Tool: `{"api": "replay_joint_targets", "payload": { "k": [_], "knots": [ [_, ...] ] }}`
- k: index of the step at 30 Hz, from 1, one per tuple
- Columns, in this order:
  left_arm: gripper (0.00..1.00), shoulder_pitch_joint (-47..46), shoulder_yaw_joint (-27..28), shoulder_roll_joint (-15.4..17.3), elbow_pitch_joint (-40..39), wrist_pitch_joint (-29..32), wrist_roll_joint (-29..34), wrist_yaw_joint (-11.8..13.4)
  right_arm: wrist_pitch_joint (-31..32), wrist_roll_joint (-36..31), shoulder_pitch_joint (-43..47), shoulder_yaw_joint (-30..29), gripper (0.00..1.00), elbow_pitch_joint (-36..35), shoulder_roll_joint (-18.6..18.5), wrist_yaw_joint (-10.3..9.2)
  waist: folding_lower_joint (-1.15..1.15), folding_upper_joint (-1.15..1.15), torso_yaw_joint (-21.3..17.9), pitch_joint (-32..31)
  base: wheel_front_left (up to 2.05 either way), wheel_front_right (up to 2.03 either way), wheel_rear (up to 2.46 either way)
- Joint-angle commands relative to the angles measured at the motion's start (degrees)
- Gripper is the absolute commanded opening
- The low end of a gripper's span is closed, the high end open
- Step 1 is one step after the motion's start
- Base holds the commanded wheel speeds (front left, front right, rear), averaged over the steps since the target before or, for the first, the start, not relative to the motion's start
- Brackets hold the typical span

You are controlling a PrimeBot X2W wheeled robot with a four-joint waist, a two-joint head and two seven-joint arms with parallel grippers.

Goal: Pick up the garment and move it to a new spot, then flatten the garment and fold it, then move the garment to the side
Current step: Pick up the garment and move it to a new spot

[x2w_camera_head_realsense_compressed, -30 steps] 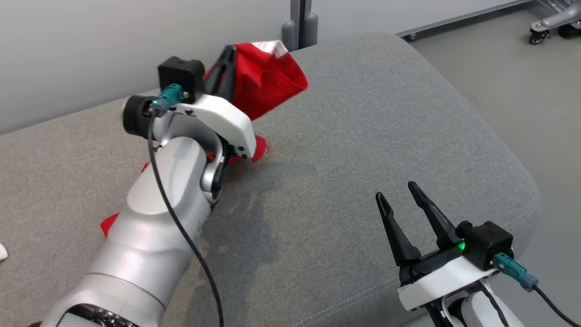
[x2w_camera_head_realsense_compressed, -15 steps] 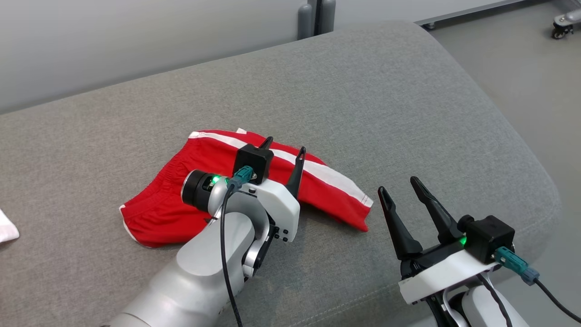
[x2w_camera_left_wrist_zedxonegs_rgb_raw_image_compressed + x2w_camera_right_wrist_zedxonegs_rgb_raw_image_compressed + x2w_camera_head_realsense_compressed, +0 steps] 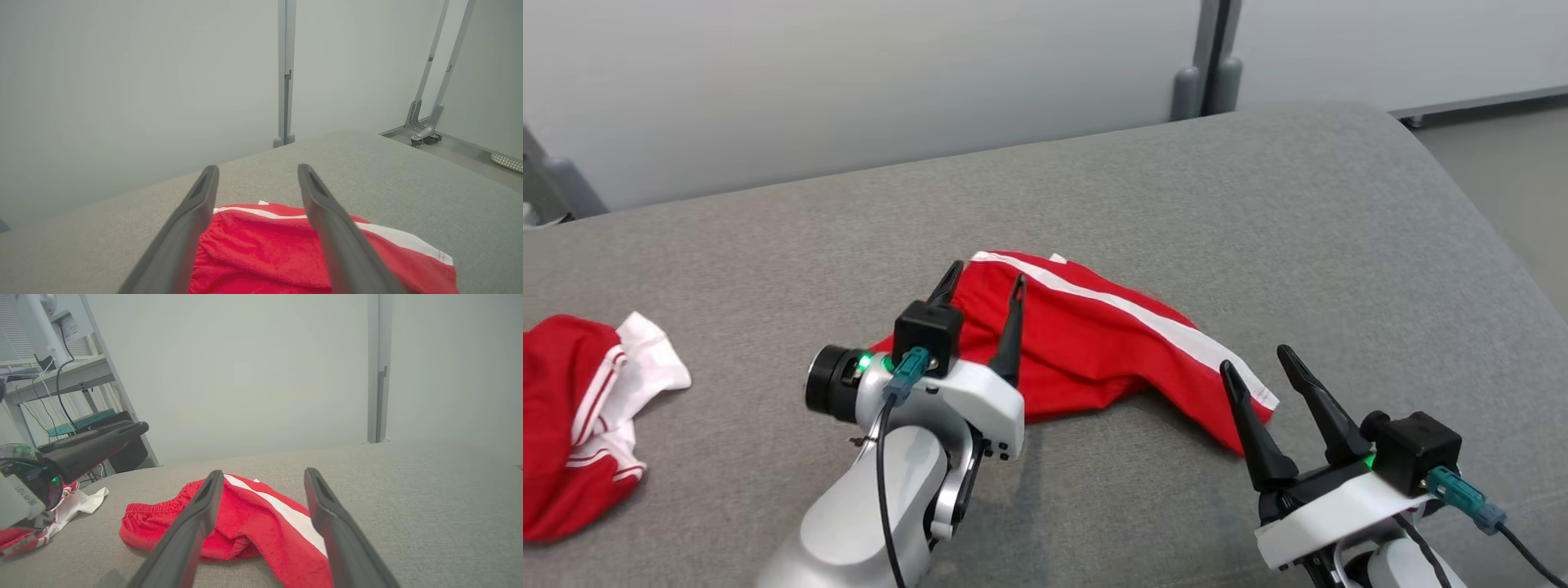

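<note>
Red shorts with a white side stripe [image 3: 1111, 343] lie crumpled in the middle of the grey cushion [image 3: 1258, 212]. My left gripper [image 3: 984, 282] hovers open over their left part, nothing between its fingers; the left wrist view shows the red cloth [image 3: 261, 249] below and between them. At the lower right my right gripper [image 3: 1258, 363] stands open just beside the shorts' right leg end. The right wrist view shows the shorts [image 3: 253, 522] ahead of that gripper's fingers, with the left gripper [image 3: 94, 447] at that view's left.
A second red and white garment [image 3: 580, 416] lies bunched at the cushion's left edge. A pale wall with a grey post [image 3: 1209, 49] runs behind. Bare floor [image 3: 1503, 155] lies past the cushion's rounded right end. A desk with cables [image 3: 49, 375] stands at the left in the right wrist view.
One second ago my left gripper held the shorts aloft; it has let them go on the cushion and drawn back open. The head camera has turned left, bringing the second garment into view.
</note>
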Motion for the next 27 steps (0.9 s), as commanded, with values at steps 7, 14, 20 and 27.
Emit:
{"api": "replay_joint_targets", "payload": {
  "k": [7,14,20,27],
  "knots": [
    [1.00,9.0,10.0,2.0,-9.6,-0.7,5.4,1.1,-0.8,-0.3,1.8,-1.1,1.00,-1.3,-1.3,0.41,0.00,0.00,7.0,-5.0,0.00,0.00,0.00],
    [1.00,16.6,15.1,2.7,-14.4,-0.7,8.5,0.1,-0.8,-1.5,4.6,-1.8,1.00,-0.1,-2.7,0.41,0.00,0.00,11.4,-7.8,0.00,0.00,0.00],
    [1.00,23.1,19.6,4.8,-19.8,-0.8,11.6,-0.5,-0.8,-1.4,5.7,-3.0,1.00,-0.4,-3.6,0.41,0.00,0.00,12.6,-9.1,0.00,0.00,0.00],
    [1.00,32.5,26.7,6.2,-26.5,-0.8,13.8,-2.7,-0.8,-0.9,7.7,-6.0,1.00,-1.4,-2.9,0.41,0.00,0.00,12.7,-11.1,0.00,0.00,0.00]
  ]
}}
